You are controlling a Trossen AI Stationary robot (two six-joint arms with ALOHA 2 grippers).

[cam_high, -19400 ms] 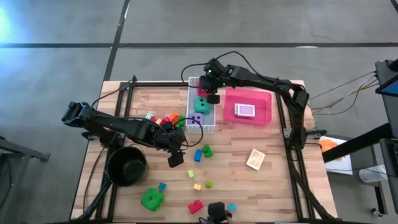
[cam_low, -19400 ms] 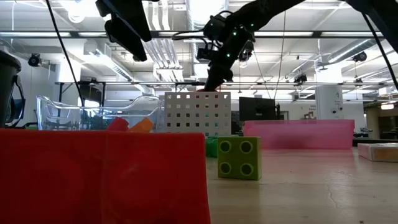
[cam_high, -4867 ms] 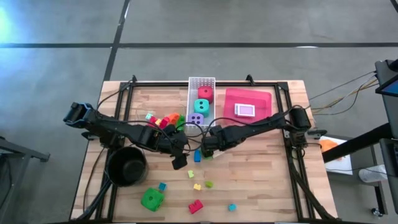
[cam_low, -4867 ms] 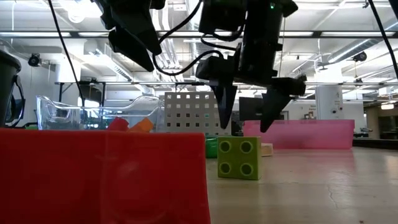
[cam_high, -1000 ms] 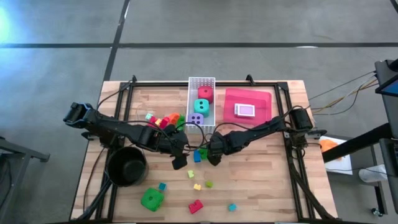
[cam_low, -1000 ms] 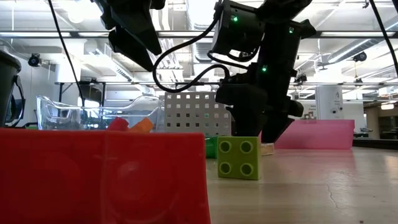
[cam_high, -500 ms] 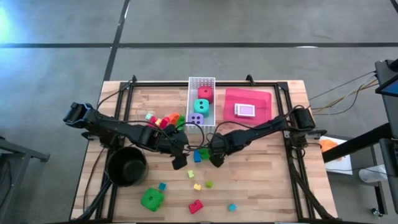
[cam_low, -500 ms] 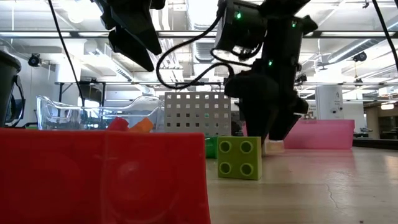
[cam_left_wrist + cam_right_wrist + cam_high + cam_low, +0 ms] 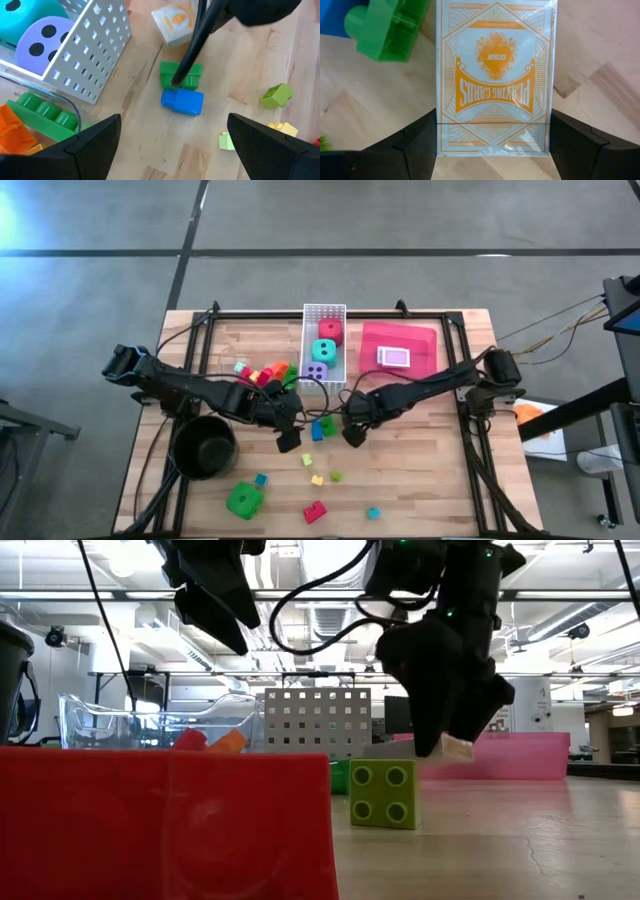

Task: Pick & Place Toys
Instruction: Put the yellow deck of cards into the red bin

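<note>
The right pincer (image 9: 492,145) clamps the card pack (image 9: 494,75) across its width, long axis pointing forward, beside the green brick (image 9: 387,27).

3 dice (image 9: 322,349) in a row inside the basket (image 9: 310,313), card pack (image 9: 394,357) in the tray (image 9: 428,338) beside it, pot (image 9: 203,447) at the table's (image 9: 420,470) left, bricks (image 9: 324,426) scattered mid-table.

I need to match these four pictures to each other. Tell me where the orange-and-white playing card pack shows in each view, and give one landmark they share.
High view: hidden under the right gripper, mid-table.
Low view: playing card pack held at the right gripper's tips, lifted off the table, right of centre.
Left wrist view: near the top edge, partly behind a dark arm.
Right wrist view: fills the centre, between the fingers.
Shared landmark: the green brick beside it, though the low view does not show it clearly.
</note>
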